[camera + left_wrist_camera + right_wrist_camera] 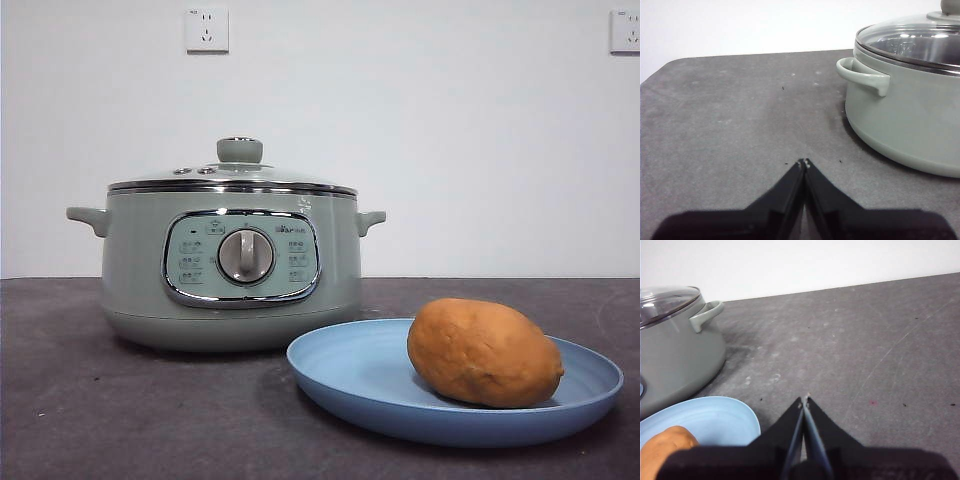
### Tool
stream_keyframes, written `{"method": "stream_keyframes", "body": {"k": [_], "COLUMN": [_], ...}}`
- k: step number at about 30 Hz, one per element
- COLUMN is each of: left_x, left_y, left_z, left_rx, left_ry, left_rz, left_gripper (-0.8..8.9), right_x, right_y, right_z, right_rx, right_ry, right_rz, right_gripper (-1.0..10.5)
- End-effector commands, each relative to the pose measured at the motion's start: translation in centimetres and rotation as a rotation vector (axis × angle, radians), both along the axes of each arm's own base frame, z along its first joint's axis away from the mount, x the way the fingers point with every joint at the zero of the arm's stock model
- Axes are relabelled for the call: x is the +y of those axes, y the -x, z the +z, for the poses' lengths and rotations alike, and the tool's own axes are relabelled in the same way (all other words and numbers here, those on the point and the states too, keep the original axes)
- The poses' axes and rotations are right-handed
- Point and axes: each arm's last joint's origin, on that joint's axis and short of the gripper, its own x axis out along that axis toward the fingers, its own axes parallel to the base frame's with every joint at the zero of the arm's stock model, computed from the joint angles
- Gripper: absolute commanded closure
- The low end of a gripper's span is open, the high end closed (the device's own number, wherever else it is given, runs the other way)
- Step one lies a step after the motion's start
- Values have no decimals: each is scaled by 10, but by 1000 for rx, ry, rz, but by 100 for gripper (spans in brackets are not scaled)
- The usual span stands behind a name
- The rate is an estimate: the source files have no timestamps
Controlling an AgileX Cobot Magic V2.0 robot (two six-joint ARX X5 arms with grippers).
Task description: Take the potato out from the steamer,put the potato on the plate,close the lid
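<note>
A: Status of containers, ref. the steamer (232,265)?

B: Steamer is upright on the dark table (120,410), pale sage-green, chrome-framed panel w/ silver dial facing the front cam. The lid (232,178) sits flat on its rim: clear glass, metal edge, green knob on top. Contents can't be read through the glass.

A: And the plate?

B: The plate (360,385), light blue, shallow, lies just in front of the steamer and to its dial-side right, rim near the pot base. It holds the potato (484,352), resting on its side on the half of the plate away from the steamer. Skin: matte orange-brown, oval, one end tapered.

A: Grippers?

B: Left gripper (804,162): jaws pressed together, empty, above bare table beside the steamer's handle. Right gripper (804,400): jaws likewise together, empty, above table by the plate's edge.
</note>
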Motion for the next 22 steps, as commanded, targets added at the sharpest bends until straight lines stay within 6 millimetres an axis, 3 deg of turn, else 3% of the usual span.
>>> {"method": "stream_keyframes", "body": {"k": [1,22], "left_x": [0,0], "left_y": [-1,-1], "left_z": [-5,-5], "left_rx": [14,14], "left_ry": [10,10], "left_rz": [6,6], "left_gripper": [817,817], "right_x": [0,0], "right_y": [0,0], "right_z": [-4,-4], "right_rx": [23,20], "right_ry": [-35,-35], "right_rz": [-9,-9], "right_gripper": [946,946]}}
